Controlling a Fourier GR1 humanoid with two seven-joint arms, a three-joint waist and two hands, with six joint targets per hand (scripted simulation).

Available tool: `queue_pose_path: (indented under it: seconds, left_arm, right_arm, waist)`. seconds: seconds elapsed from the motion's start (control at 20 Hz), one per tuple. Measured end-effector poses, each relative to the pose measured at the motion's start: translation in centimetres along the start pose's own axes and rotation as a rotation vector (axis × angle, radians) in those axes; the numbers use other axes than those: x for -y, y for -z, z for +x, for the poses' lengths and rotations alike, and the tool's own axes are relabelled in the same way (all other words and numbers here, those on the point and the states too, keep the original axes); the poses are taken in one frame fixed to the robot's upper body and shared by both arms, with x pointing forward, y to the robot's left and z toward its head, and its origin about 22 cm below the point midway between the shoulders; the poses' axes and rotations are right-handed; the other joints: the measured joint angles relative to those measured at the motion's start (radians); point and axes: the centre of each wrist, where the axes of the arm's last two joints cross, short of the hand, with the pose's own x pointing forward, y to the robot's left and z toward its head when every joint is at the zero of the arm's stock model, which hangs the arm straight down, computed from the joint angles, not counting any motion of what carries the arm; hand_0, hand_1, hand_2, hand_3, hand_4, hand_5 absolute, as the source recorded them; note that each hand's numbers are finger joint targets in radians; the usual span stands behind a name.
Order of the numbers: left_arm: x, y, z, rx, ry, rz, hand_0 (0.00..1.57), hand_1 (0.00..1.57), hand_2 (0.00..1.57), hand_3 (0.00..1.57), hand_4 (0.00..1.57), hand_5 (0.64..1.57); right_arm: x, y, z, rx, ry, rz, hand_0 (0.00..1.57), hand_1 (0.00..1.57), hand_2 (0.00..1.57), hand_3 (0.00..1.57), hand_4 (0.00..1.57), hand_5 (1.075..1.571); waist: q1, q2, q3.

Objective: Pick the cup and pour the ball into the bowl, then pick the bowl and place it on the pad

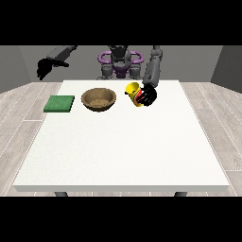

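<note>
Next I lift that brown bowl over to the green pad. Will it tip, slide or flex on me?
The brown bowl looks wide and shallow, so it probably resists tipping. Its thick, wood-like wall suggests it stays stiff. On the smooth white table it may slide if nudged sideways toward the green pad.

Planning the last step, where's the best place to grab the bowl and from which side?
Probably the bowl rim, from above: it is wide, shallow and upright, too broad to wrap. The near-right rim suits the hand at the view's right, which now holds the cup; the pad lies opposite.
</note>
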Motion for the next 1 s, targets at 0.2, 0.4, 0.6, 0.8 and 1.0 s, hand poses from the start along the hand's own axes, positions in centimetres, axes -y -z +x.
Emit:
queue_pose_path:
  seconds: [0.2,0.4,0.6,0.8,1.0]
  left_arm:
    - [2.3,-1.0,1.4,0.042,0.178,-0.084,1.34,1.34,1.57,1.57,0.94,1.561]
    - [5.9,-2.3,4.0,0.101,0.314,-0.185,1.24,1.24,1.57,1.57,0.87,1.563]
    - [9.3,-3.7,7.7,0.151,0.411,-0.289,1.24,1.24,1.57,1.57,0.87,1.563]
    - [11.0,-3.3,11.8,0.194,0.505,-0.352,0.76,0.76,1.57,1.57,0.8,1.564]
    - [11.9,-2.4,15.6,0.309,0.659,-0.398,0.68,0.68,1.57,1.57,0.78,1.569]
  right_arm:
    - [0.5,-1.2,-2.1,-0.082,0.018,-0.015,0.0,0.0,0.16,0.29,0.4,1.566]
    - [0.7,-1.9,-3.7,-0.158,0.026,-0.03,0.0,0.0,0.08,0.18,0.56,1.561]
    - [2.3,-3.8,-5.3,-0.217,0.028,-0.074,0.0,0.0,0.1,0.2,0.68,1.549]
    - [3.3,-4.9,-6.3,-0.252,0.029,-0.096,0.0,0.0,0.1,0.16,0.72,1.543]
    - [3.8,-5.9,-7.3,-0.283,0.036,-0.11,0.0,0.0,0.17,0.33,0.73,1.54]
  waist:
    - [0.006,-0.089,0.0009]
    - [0.013,-0.163,0.0017]
    - [0.055,-0.222,-0.0001]
    - [0.077,-0.254,-0.0021]
    - [0.094,-0.282,-0.0025]
